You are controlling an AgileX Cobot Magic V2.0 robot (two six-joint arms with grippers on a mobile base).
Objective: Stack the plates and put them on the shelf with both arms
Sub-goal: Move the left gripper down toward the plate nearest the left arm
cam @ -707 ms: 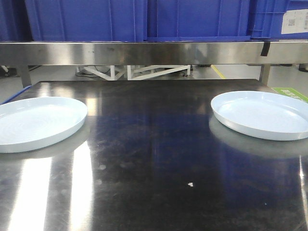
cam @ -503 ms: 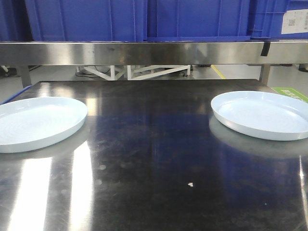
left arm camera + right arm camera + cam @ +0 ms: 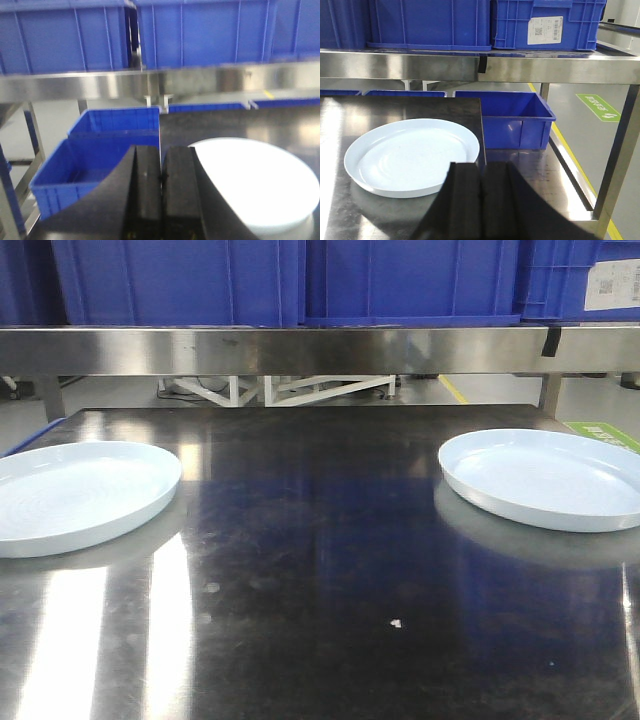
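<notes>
We see the left plate (image 3: pixel 80 495) and the right plate (image 3: pixel 545 478) lying flat on the dark steel desk (image 3: pixel 320 580). They are well apart and unstacked, one near each side edge. Behind and above them runs the shelf (image 3: pixel 300 348) with its brushed steel front rail, and blue crates (image 3: pixel 400 280) stand on it.

The left end effector (image 3: pixel 161 195) is clenched, its black fingers (image 3: pixel 147 190) pressed together with nothing between them. The left plate shows just to its right, and open blue bins (image 3: pixel 100 150) sit lower down, off the desk's edge.

The right end effector (image 3: pixel 481 200) is likewise clenched on nothing. The right plate lies ahead to its left, and a lower blue bin (image 3: pixel 515 120) sits beyond the desk's far corner.
</notes>
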